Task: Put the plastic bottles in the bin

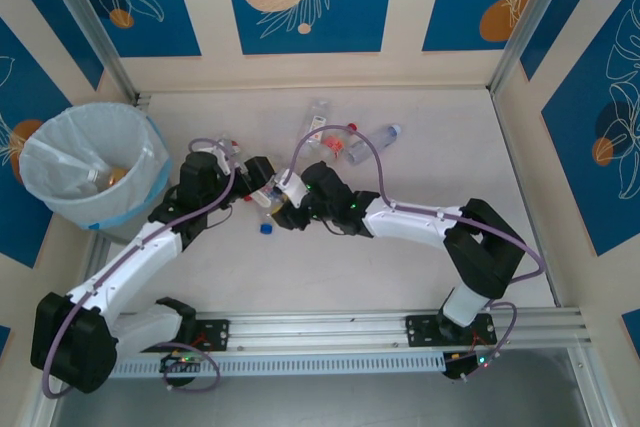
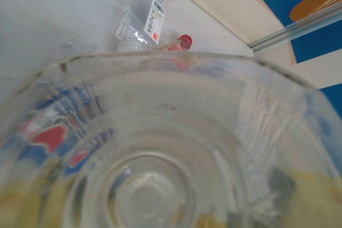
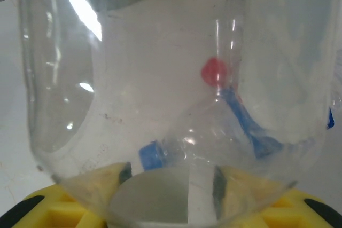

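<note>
Top external view gives the layout. The bin (image 1: pixel 70 209) stands at the left edge of the table, bag-lined, with what looks like an amber-tinted bottle already lying inside. Both arms reach to one spot a little to the right of the bin. The left gripper (image 1: pixel 250 182) is on the bin's side of that spot and the right gripper (image 1: pixel 288 205) on the side away from the bin. A clear bottle (image 1: pixel 267 197) lies between the two.

In the right wrist view this bottle presses against yellow pads (image 3: pixel 32 212) on the left and right, so the right gripper looks clamped narrowly on it. In the left wrist view the base of a clear bottle with a blue-and-red label looms at the lens. From that angle I cannot tell whether the left jaws have closed on it.

This reads as a hand-over toward the bin. To do it well, the left gripper should take a firm hold across the body before the right lets go, because thin plastic flexes and slips. It should then let go only once it is well inside the bin's rim.

Farther from the bin lie a white-labelled bottle (image 1: pixel 318 125) and a red cap (image 2: pixel 185 40). A blue cap (image 1: pixel 266 229) sits by the grippers, and I cannot tell which bottle it belongs to.
</note>
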Robot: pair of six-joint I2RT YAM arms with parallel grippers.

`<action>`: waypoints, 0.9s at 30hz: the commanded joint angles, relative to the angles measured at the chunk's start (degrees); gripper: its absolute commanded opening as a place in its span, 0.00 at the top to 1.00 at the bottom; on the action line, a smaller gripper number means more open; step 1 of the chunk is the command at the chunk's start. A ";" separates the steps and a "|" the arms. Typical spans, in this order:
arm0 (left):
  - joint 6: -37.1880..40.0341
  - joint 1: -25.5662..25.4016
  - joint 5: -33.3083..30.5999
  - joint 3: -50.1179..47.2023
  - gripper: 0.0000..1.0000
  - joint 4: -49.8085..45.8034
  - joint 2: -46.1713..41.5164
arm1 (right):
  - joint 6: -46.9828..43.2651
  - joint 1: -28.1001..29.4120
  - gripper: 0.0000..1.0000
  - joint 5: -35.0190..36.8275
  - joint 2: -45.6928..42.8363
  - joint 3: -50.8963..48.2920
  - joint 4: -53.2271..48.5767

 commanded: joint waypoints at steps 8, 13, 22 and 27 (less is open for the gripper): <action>0.67 -0.48 -1.85 -1.93 0.43 1.87 -4.10 | 3.94 0.88 0.85 -0.29 -1.47 -0.15 3.81; 0.91 -0.50 -0.10 -1.04 0.51 2.30 -3.29 | 3.60 1.05 0.75 -1.09 -1.86 -0.36 4.20; 3.65 -0.40 -1.43 3.09 0.56 -2.47 -3.18 | 3.71 0.69 0.29 0.16 -5.87 -4.38 5.42; 4.38 -0.20 -2.47 4.38 0.57 -3.64 -3.22 | 2.56 -0.32 0.01 -2.47 -10.44 -7.70 4.63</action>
